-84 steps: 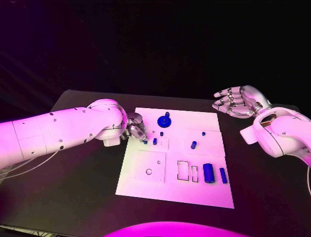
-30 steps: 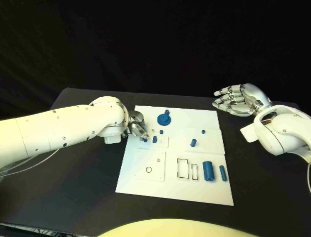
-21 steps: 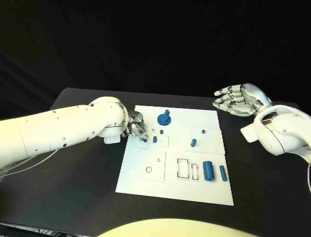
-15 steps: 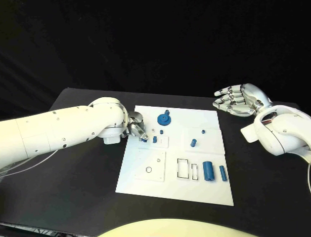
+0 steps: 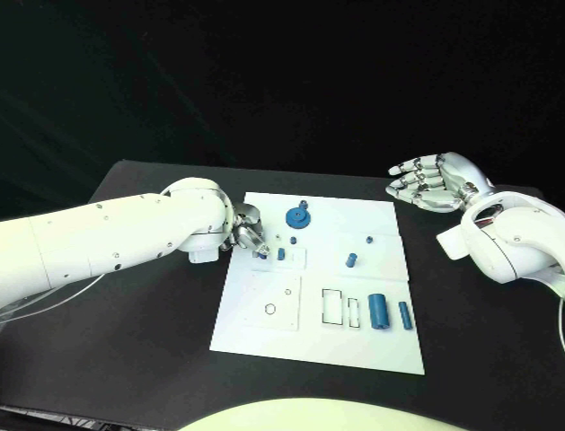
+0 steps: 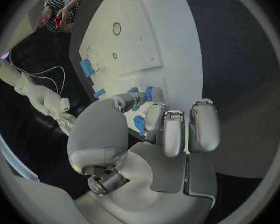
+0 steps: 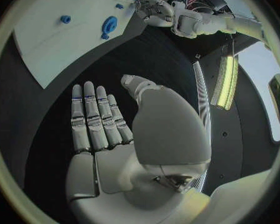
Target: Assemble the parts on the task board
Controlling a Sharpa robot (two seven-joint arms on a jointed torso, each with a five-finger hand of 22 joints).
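The white task board (image 5: pixel 311 334) lies mid-table. My left hand (image 5: pixel 246 233) is at its far left edge, thumb and a finger pinching a small blue peg (image 5: pixel 261 250), with the blue showing between the fingertips (image 6: pixel 135 106). A second peg (image 5: pixel 279 254) stands just right of it. A blue gear-like part (image 5: pixel 296 216) sits at the board's far side. Two more pegs (image 5: pixel 351 260) (image 5: pixel 369 240) stand mid-board. Two blue cylinders (image 5: pixel 379 311) (image 5: pixel 405 315) lie at the near right. My right hand (image 5: pixel 431 184) hangs open above the table's far right, its palm (image 7: pixel 109 159) holding nothing.
Outlined slots (image 5: pixel 332 310) and a round hole (image 5: pixel 270 311) mark the board's near half. Bare black table (image 5: pixel 140 341) spreads left and right of the board. The right wrist view catches the board's gear (image 7: pixel 109 24) and my left arm (image 7: pixel 190 20) beyond it.
My left hand has stayed in place with the small peg in its fingertips. The right hand has stayed where it was.
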